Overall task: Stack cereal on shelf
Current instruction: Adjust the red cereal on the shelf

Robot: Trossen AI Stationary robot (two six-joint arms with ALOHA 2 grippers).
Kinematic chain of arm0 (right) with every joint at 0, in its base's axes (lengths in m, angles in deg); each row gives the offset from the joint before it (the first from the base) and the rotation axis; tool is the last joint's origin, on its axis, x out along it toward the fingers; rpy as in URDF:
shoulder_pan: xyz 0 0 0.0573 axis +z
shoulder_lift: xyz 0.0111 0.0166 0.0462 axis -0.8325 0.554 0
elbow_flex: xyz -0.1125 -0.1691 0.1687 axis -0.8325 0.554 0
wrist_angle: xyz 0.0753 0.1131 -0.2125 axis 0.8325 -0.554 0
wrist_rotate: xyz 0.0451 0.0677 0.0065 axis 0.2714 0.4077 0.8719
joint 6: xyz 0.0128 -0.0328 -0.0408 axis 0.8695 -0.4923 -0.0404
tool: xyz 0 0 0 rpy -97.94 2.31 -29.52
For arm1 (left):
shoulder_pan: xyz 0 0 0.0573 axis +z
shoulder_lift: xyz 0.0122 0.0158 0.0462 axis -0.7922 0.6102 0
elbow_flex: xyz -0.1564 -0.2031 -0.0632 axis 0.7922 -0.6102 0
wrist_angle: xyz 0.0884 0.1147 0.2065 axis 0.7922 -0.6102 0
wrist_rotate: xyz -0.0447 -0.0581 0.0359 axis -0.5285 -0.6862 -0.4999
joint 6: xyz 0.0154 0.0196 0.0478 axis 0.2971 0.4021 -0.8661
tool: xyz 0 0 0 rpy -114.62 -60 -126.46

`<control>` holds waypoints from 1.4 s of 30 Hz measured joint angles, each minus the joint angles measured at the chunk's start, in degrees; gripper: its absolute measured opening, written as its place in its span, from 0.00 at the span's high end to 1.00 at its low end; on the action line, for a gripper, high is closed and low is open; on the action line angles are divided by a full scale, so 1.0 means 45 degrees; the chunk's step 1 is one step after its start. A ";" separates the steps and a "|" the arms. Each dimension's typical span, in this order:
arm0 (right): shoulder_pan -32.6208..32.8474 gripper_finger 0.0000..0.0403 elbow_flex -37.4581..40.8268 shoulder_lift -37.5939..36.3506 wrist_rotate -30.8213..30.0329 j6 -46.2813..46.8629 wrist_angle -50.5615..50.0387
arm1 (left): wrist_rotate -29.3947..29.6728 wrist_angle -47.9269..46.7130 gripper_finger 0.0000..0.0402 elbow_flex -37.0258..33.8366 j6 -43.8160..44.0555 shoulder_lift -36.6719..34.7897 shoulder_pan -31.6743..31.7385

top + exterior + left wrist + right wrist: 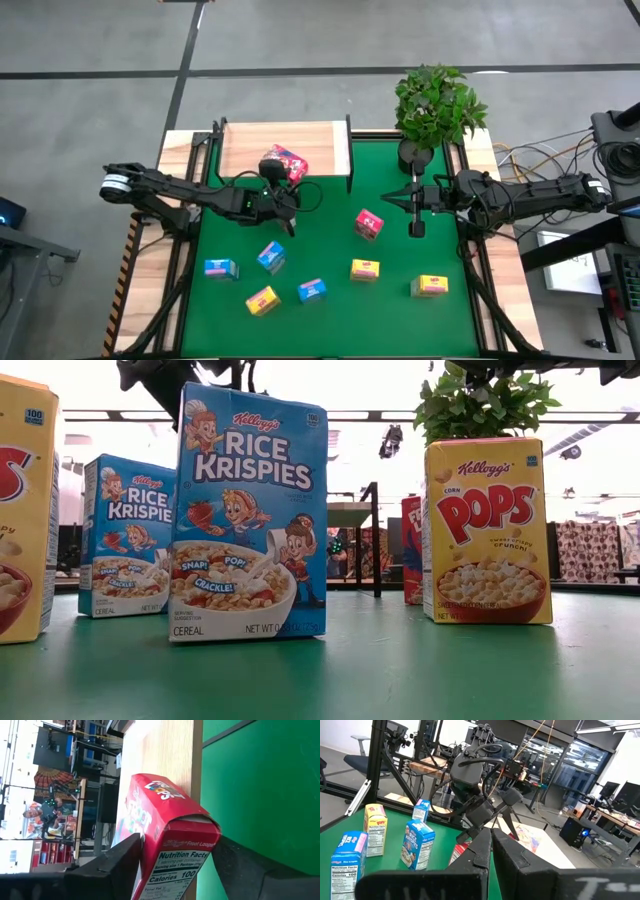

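Observation:
The shelf, a light wooden board with black corner posts, stands at the mat's far edge. A pink-red cereal box lies tilted over its near edge, with my left gripper shut on it. On the green mat stand another pink-red box, three blue boxes and three yellow ones. My right gripper hangs shut over the mat's right part, holding nothing. My left gripper has the pink-red box's near end between its two fingers, one finger against the printed front, the other meeting the opposite side at the end's corner. The fingers come from the table's left side, slanting slightly down. The box sits skewed in the hold, its far part over the shelf board.
A potted plant stands at the mat's far right corner, beside the shelf. The mat between the shelf and the loose boxes is bare. Cables and equipment lie off the table's right side.

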 joint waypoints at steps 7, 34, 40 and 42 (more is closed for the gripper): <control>0.0003 0.98 0.0000 0.0004 0.0000 0.0000 0.0000 | -0.0015 0.0088 0.49 0.0323 0.0134 -0.0303 -0.0034; 0.0000 0.98 0.0000 -0.0001 0.0000 0.0053 0.0010 | -0.5775 0.1517 0.49 0.0738 0.1576 -0.4386 0.3546; 0.0000 0.98 0.0000 -0.0001 0.0000 0.0024 0.0015 | -0.5593 0.1255 0.49 0.0743 0.1448 -0.4347 0.3541; 0.0000 0.98 0.0000 -0.0001 0.0000 0.0029 0.0014 | -0.4970 0.0974 0.49 0.0743 0.1379 -0.4357 0.3541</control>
